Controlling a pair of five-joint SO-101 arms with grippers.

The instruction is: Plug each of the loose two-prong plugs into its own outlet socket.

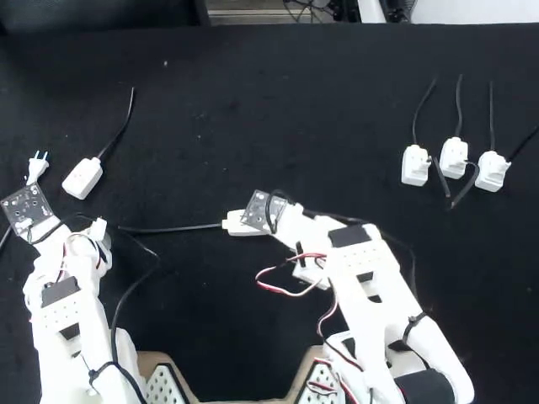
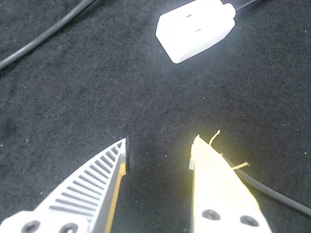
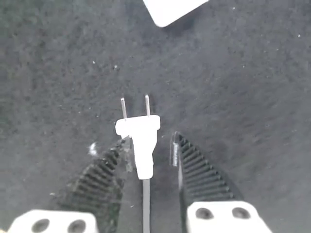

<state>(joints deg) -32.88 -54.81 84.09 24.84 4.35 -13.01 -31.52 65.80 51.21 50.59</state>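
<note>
Near the bench's (image 1: pixel 253 109) centre, on matte black fuzzy cloth, we log the right gripper (image 3: pixel 150 137) straddling a plug (image 3: pixel 140 145). The plug is white moulded plastic, with a flat shouldered head tapering to a sleeve. Its two thin bright metal prongs point away from the wrist, and its plug cord (image 3: pixel 146 204) runs back between the jaws. One ribbed black finger (image 3: pixel 104 174) touches the plug's shoulder. The other stands just clear of it, so the jaws are narrowly parted, not clamped. Beyond the prongs, apart from them, we see the rounded corner of a white block (image 3: pixel 170 9).

Close to the left edge, the left gripper (image 2: pixel 160 141) hangs above bare cloth, jaws wide with nothing between. One of its fingers is white with a ribbed face; the other is pale yellow and smooth. Ahead of it, well apart, lies an outlet socket (image 2: pixel 194 26): glossy white, rounded rectangular, with two narrow slots on its upper face. A black socket cord (image 1: pixel 126 124) leaves one end. A second plug (image 1: pixel 35 166), white with two prongs toward the far edge, lies just beside that socket, nearer the left edge.

Near the right edge, three white socket blocks (image 1: pixel 454 157) sit in a row, each trailing a thin black lead toward the far edge. We cannot tell whether anything is plugged into them.
</note>
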